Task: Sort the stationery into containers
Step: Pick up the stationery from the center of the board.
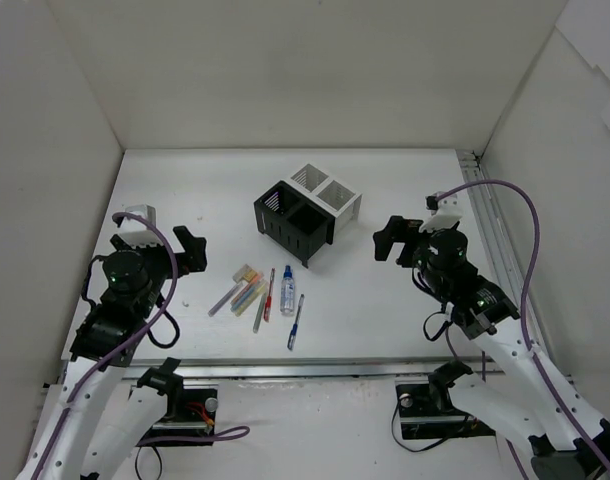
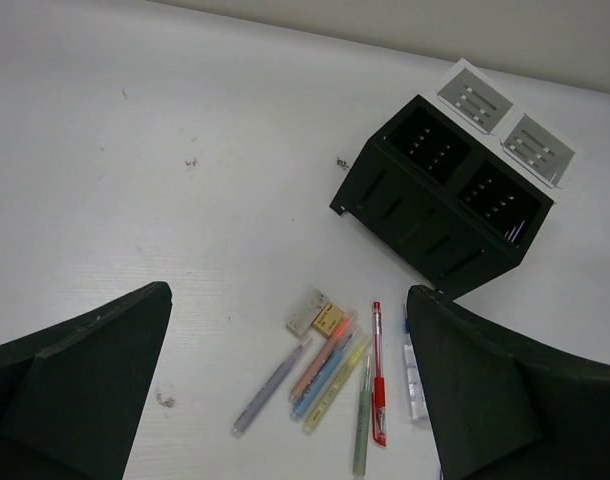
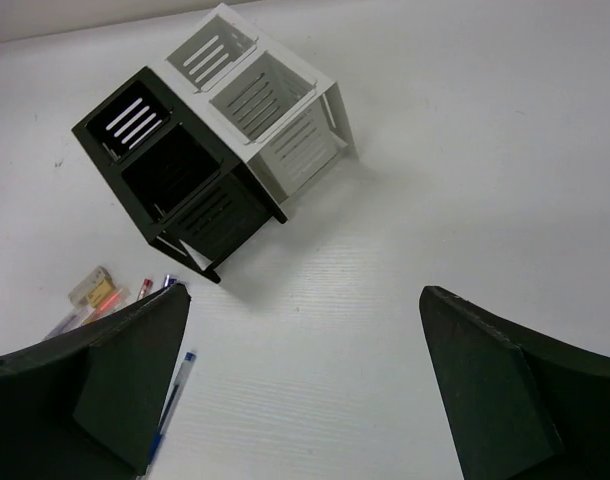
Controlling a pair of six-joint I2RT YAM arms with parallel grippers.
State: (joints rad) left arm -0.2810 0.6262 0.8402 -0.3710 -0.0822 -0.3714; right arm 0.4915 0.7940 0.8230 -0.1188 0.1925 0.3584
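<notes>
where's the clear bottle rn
Top view: the clear bottle lies near centre, between the red pen and the blue pen, just below the black bins.

A white table (image 1: 385,180) sits boxed in by plain white panels: a far wall (image 1: 305,70), a left wall (image 1: 35,150) and a right wall (image 1: 555,130). A metal rail (image 1: 482,200) runs along the table's right edge, and a metal strip (image 1: 285,368) lines its near edge. Even, soft light casts faint shadows, and a few dark specks (image 2: 191,161) mark the surface.
</notes>
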